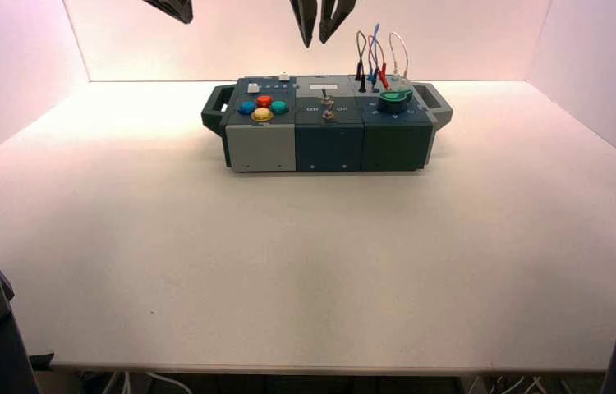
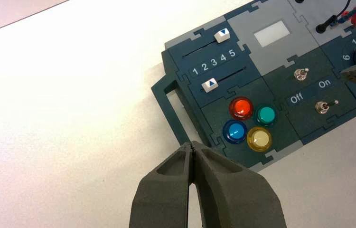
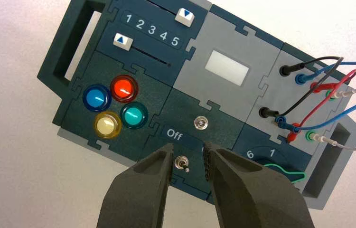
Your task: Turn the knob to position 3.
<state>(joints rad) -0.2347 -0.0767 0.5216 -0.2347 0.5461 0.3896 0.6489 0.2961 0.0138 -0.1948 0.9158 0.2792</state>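
Note:
The green knob point(image 1: 395, 99) sits on the right end of the dark box point(image 1: 329, 144), below the wire loops. In the right wrist view only its green edge point(image 3: 300, 177) shows beside the digits 6 and 1; the rest is hidden behind a finger. My right gripper point(image 1: 322, 20) point(image 3: 188, 151) is open and empty, high above the box's middle, with a small metal toggle switch point(image 3: 182, 164) seen between its fingers. My left gripper point(image 1: 172, 8) point(image 2: 193, 145) is shut and empty, high above the box's left end.
Four round push buttons, blue point(image 3: 96, 97), red point(image 3: 123, 88), yellow point(image 3: 107, 125) and teal point(image 3: 134, 116), sit at the box's left. Two sliders point(image 3: 184, 16) flank digits 1 to 5. Black, blue, red and white wires point(image 3: 323, 90) loop behind the knob. Handles point(image 1: 217, 107) stick out at both ends.

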